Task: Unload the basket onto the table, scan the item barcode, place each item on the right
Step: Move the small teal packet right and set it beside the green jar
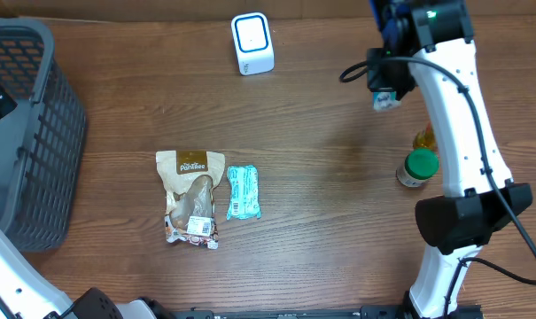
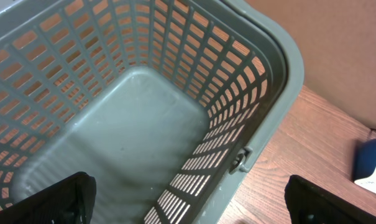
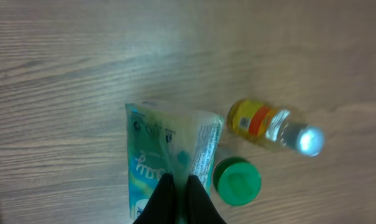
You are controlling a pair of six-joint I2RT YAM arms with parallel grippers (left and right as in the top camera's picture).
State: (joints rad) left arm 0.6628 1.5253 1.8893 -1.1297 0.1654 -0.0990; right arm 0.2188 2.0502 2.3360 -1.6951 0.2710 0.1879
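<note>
Wooden table (image 1: 330,204) carries a scanner (image 1: 252,44), and right of it the right gripper (image 3: 178,182) is clamped on one thin edge of a teal packet (image 3: 166,155), which could slip or twist its barcode away; the left gripper (image 2: 188,208) gapes empty.

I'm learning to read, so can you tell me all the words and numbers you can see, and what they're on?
"Pantaee", roughly, blurry: white word on the brown pouch.
Print on the teal packet on the table: too small to read.
Teal script on the held packet in the right gripper: blurred, unreadable.
Label on the bottle: yellow and orange, unreadable.
On the white scanner: no text seen.
</note>
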